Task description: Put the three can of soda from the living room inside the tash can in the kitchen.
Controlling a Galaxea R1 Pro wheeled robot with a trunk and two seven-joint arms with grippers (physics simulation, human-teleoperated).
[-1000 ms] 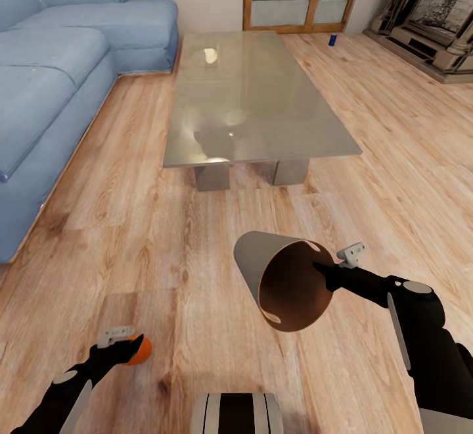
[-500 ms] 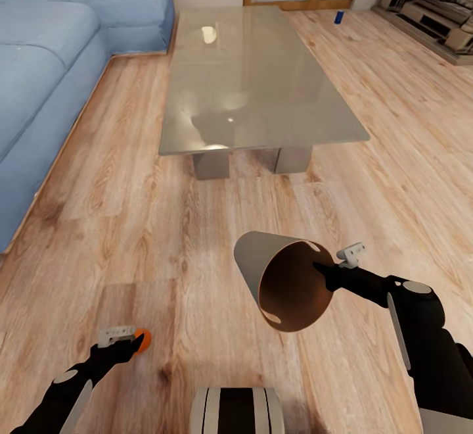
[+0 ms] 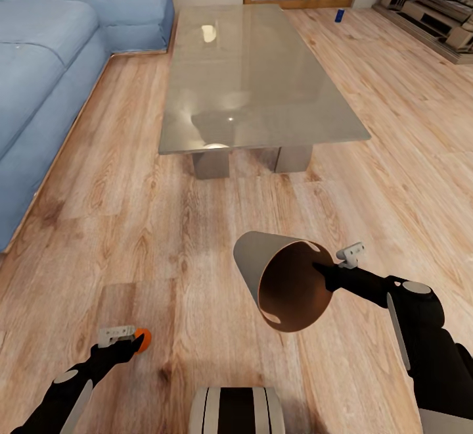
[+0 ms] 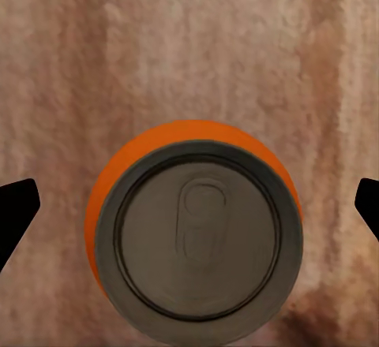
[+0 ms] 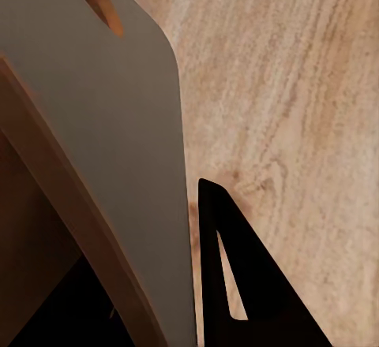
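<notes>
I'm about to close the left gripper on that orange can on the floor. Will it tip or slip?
The orange can stands upright on the wood floor, so a one-sided nudge could tip it and let it roll. The left gripper straddles it, open; its smooth round wall might slip unless squeezed centrally.

The left gripper [image 3: 135, 340] is covering most of the orange can [image 3: 143, 339] in the head view, leaving a small orange arc showing. In the left wrist view the can [image 4: 197, 233] is running off the frame edge, and the fingertips [image 4: 16, 209] are showing as dark corners at the sides. The right gripper [image 3: 322, 269] is holding up the trash can [image 3: 282, 283], so its tips are hiding against the rim. The blue can [image 3: 339, 16] is appearing too small for detail. The sofa [image 3: 59, 46] and fireplace [image 3: 440, 0] are being cropped.
</notes>
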